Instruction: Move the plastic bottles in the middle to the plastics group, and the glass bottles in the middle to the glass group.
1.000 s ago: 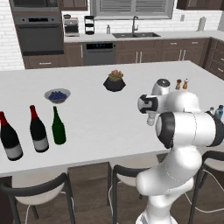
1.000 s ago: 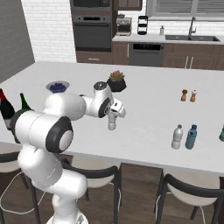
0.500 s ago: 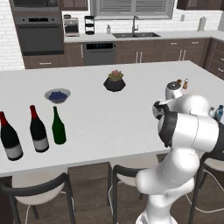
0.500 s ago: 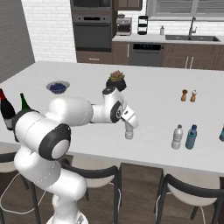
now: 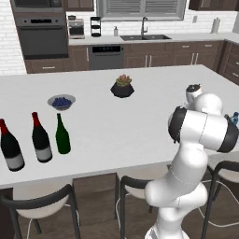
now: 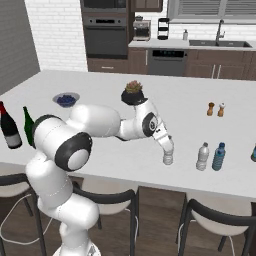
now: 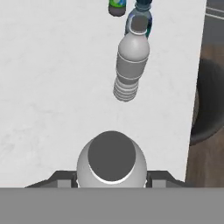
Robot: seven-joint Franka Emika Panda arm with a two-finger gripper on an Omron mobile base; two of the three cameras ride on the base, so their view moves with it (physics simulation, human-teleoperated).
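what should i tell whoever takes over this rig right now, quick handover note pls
Gripper: shut on a clear plastic bottle, held low over the counter, beside the plastics group.
Plastics group: another clear bottle and a teal-blue bottle stand upright near the counter's front edge, with further small bottles beyond them.
Glass group: two black wine bottles at the far left end; the plain green glass bottle stands right next to them.
Done: the green bottle and one clear bottle look placed.
Left: set this bottle down by the clear one, release, pull the arm back.
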